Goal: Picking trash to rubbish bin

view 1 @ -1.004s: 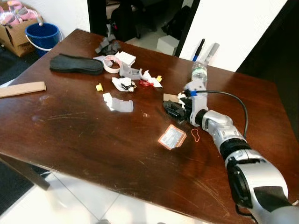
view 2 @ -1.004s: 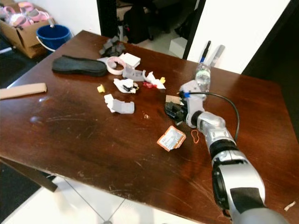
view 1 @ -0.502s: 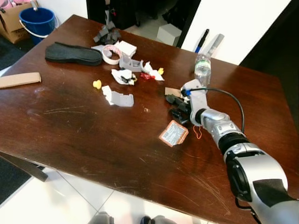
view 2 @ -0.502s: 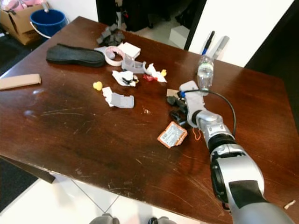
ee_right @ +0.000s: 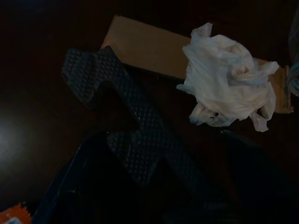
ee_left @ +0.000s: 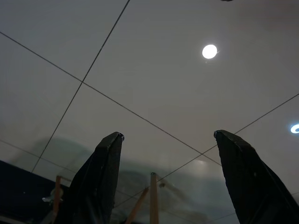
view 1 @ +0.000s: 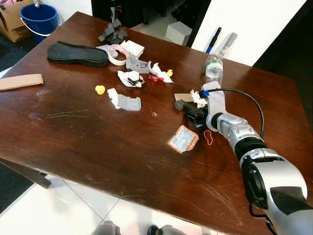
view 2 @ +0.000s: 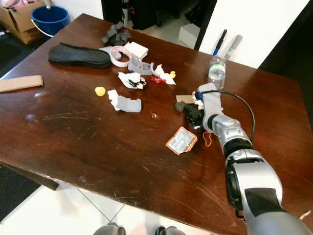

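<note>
Trash lies scattered over a dark brown wooden table (view 1: 88, 132), right arm stretched out across it. Right gripper (view 1: 191, 110) sits low on the tabletop near the far right side, at a dark textured foam piece (ee_right: 126, 121); right wrist view is very dark, the foam runs in between the fingers, but whether they grip it or how far apart they are, cannot tell. Crumpled white tissue (ee_right: 229, 91) lies just beside the foam, partly on a small brown cardboard slip (ee_right: 145, 46). Orange-edged packet (view 1: 183, 139) lies on the table just short of the gripper, red rubber band (view 1: 208, 136) beside the wrist. Clear plastic bottle (view 1: 213, 67) stands upright behind the gripper near the far edge. Toward the middle: grey-white plastic scrap (view 1: 124, 101), small yellow ball (view 1: 100, 89), crumpled white-and-black wrapper (view 1: 130, 78), red and white bits with a yellow piece (view 1: 160, 74). Further back: black shoe insole (view 1: 77, 54), tape roll (view 1: 116, 54), white box (view 1: 132, 48), grey foam chunks (view 1: 113, 34). Tan cardboard strip (view 1: 19, 81) lies at the left edge. Blue bucket (view 1: 38, 22) stands on the floor past the far left corner, beside a cardboard box (view 1: 11, 19). Left gripper (ee_left: 166, 177) hangs idle, fingers spread wide and holding nothing, above tiled floor (ee_left: 140, 79).
</note>
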Controlling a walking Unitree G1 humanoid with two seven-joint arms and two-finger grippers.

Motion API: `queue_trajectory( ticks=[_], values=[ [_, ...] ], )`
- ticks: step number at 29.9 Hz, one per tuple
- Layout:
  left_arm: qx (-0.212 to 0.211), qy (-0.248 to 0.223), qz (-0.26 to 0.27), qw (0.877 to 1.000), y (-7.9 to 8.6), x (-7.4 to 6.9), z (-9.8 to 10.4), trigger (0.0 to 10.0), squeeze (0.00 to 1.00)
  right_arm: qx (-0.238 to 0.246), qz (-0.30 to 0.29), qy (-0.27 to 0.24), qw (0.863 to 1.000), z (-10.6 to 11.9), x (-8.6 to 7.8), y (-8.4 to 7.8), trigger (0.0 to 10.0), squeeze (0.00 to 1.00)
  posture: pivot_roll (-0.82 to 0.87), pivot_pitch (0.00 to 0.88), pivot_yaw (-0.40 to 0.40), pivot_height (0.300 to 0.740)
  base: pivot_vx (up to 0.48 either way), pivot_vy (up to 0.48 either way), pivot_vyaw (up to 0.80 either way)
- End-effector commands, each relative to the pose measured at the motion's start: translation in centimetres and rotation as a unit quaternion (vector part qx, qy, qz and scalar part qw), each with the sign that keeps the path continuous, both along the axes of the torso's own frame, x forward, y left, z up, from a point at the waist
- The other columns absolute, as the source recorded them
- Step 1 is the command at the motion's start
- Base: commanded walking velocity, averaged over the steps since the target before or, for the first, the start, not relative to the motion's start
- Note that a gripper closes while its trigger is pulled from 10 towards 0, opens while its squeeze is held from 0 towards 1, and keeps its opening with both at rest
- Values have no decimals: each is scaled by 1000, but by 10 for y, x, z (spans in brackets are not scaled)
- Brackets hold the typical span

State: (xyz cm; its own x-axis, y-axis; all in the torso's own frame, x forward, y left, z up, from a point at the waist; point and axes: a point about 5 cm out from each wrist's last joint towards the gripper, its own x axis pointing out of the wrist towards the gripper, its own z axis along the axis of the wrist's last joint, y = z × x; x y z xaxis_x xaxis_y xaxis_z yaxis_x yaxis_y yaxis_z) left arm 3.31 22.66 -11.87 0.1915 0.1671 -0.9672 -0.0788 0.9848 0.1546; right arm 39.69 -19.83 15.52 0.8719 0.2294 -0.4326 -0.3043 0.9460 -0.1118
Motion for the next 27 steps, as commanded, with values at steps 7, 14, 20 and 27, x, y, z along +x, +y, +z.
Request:
queue_trajectory(
  ticks=[7,14,20,27],
  values=[
    [-8,11,48,999,-2,-11,-1,10000,0,66,-2,116,991,-46,-23,-2,0,0,203,218,-148,740,0,0,0],
    [-2,10,89,996,5,-16,0,10000,0,83,11,130,988,-48,-25,2,0,0,209,209,-151,740,0,0,0],
    [13,8,164,986,21,-31,3,10000,0,88,14,127,988,-47,-24,4,0,0,213,200,-153,740,0,0,0],
    [98,-59,333,936,77,-40,23,10000,0,198,81,34,976,-17,-12,18,0,0,223,186,-157,740,0,0,0]
  ],
)
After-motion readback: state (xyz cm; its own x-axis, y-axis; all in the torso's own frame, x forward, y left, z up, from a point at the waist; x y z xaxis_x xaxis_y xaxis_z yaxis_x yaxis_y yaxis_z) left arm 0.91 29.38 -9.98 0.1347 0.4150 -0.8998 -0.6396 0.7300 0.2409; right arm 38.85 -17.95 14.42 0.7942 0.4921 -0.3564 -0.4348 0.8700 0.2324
